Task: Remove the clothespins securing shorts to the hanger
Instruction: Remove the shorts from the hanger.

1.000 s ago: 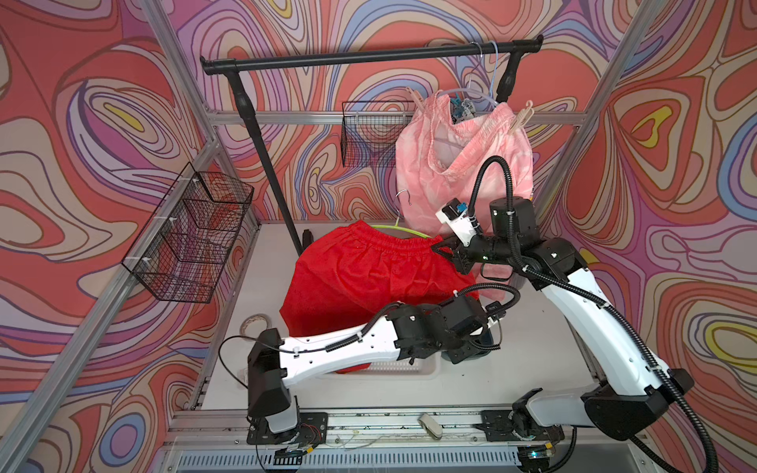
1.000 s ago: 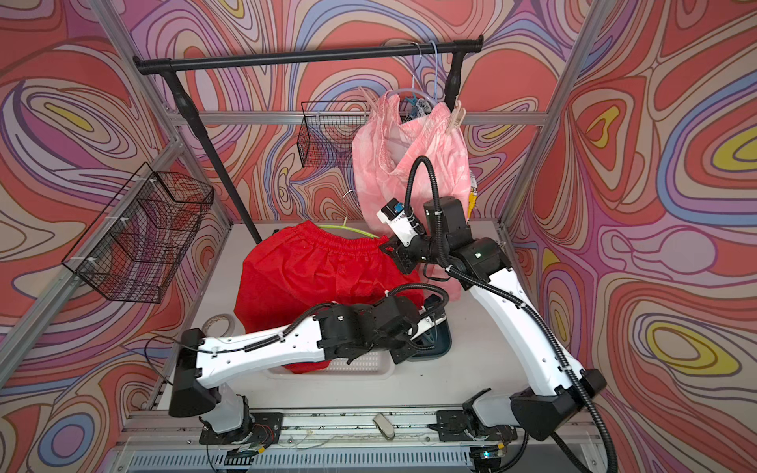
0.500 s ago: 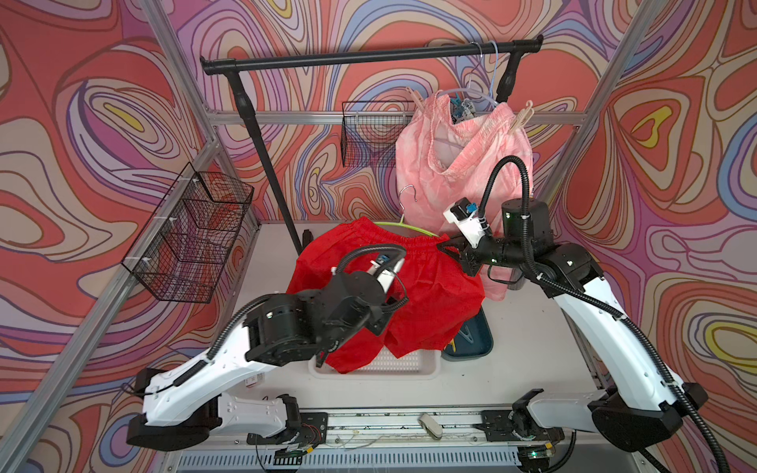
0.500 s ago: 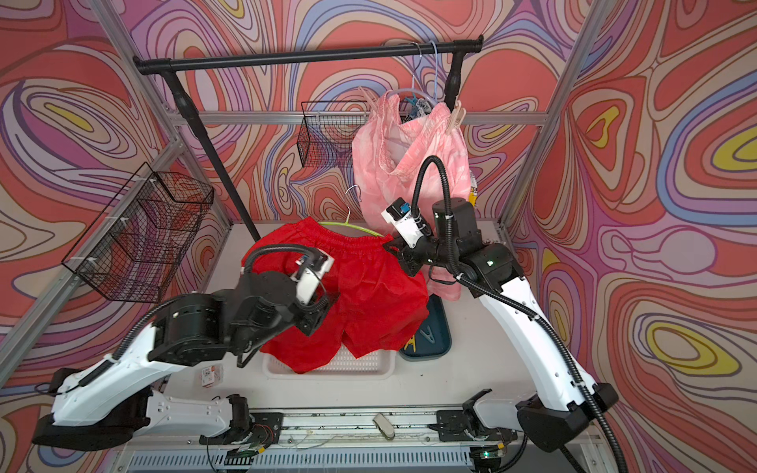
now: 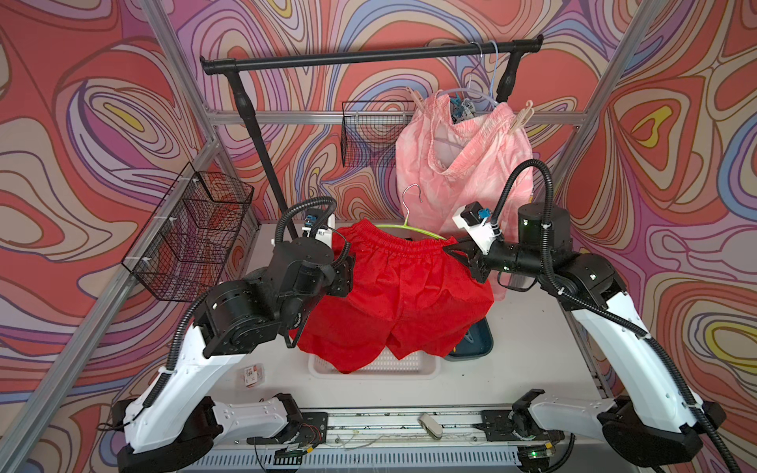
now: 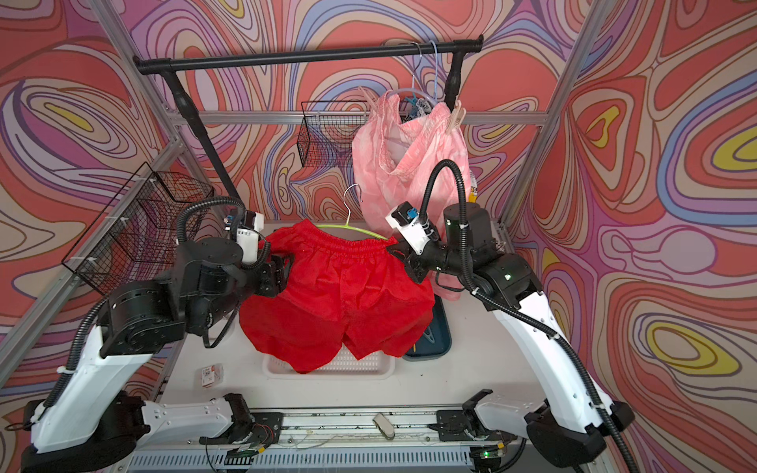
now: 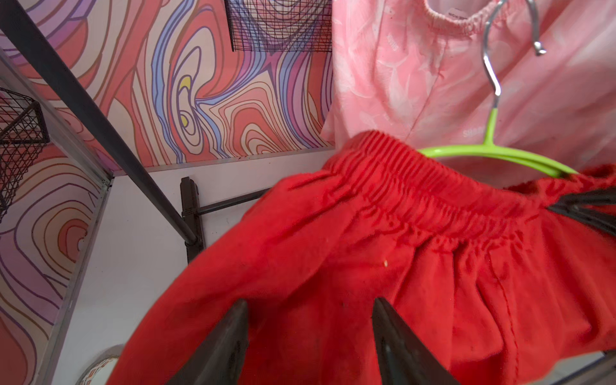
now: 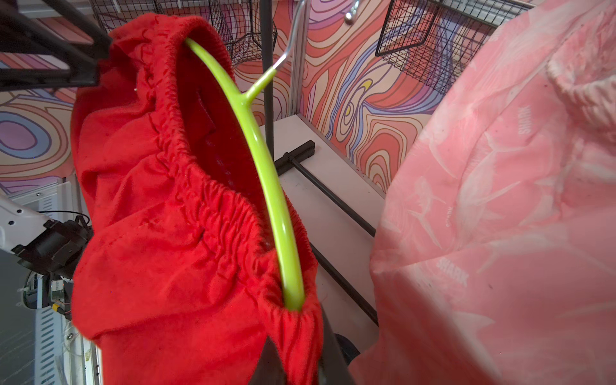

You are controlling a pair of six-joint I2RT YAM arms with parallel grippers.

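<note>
Holding firm: the right gripper (image 5: 458, 254) is clenched on one waistband corner of the red shorts (image 5: 401, 295), right where the end of the green hanger (image 8: 266, 160) slips into the cloth.
Left gripper: the left gripper (image 7: 309, 301) is released, fingers spread apart at the opposite waistband corner, with red cloth in front of the tips and nothing pinched.
Red shorts: they are up off the table (image 5: 512, 348), carried on the hanger. The legs droop down over the white basket (image 5: 409, 366); whether the hems touch it, I cannot tell.
Green hanger: it is tucked inside the waistband and tilted, with its silver hook free in the air, well below the black rail (image 5: 348, 61).
Clothespins: two pale clothespins (image 5: 521, 119) are clipped on the top corners of the pink shorts (image 5: 471, 164), up by the rail. Some bluish ones show between them.
Pink shorts: they hang at the rail's far end, just behind the right gripper.
Teal tray: the teal tray (image 5: 475, 346) sits on the table just beside the white basket, half hidden under a red leg.
</note>
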